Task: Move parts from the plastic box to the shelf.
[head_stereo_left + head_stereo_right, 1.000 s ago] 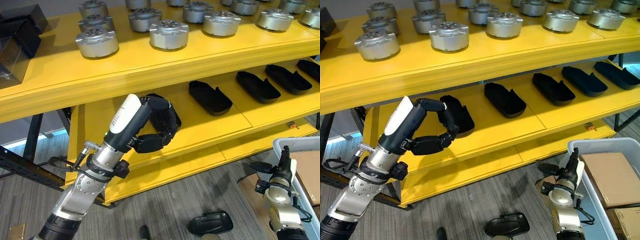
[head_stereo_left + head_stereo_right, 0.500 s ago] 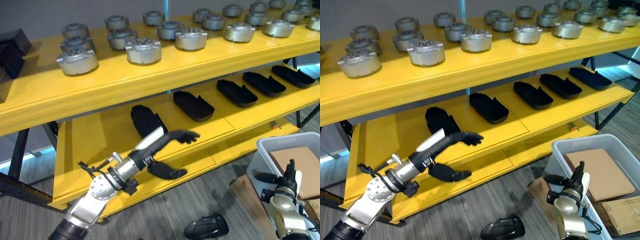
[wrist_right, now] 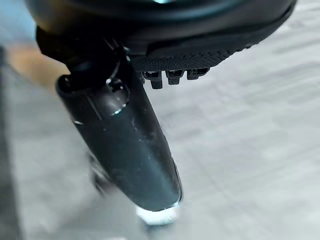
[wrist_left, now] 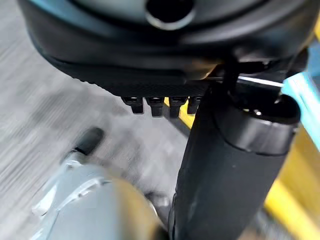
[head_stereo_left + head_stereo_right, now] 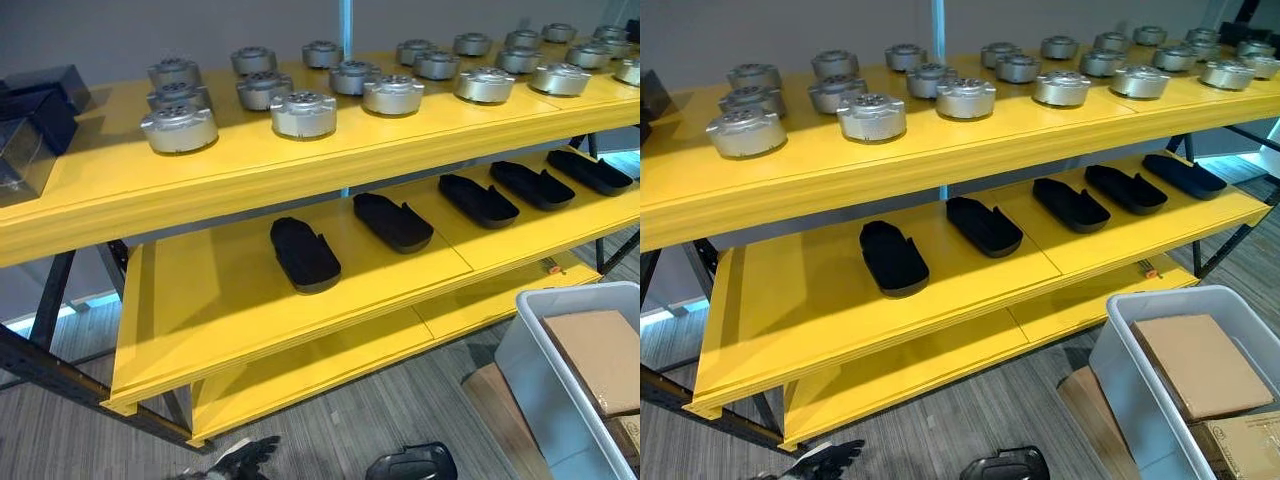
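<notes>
The left hand (image 5: 243, 462) is seen low at 7 o'clock with fingers spread, empty; the right hand (image 3: 125, 140) is likewise held relaxed, empty. A black part (image 5: 411, 463) lies on the floor toward 3 o'clock of the left hand, long axis roughly 3-to-9, nearer it than the plastic box (image 5: 545, 385). The middle shelf (image 5: 220, 300) already holds parts, long axes toward 11.

Head's 2 eyes look down on one yellow shelf (image 5: 300, 330); wrist cameras face floor close-up
</notes>
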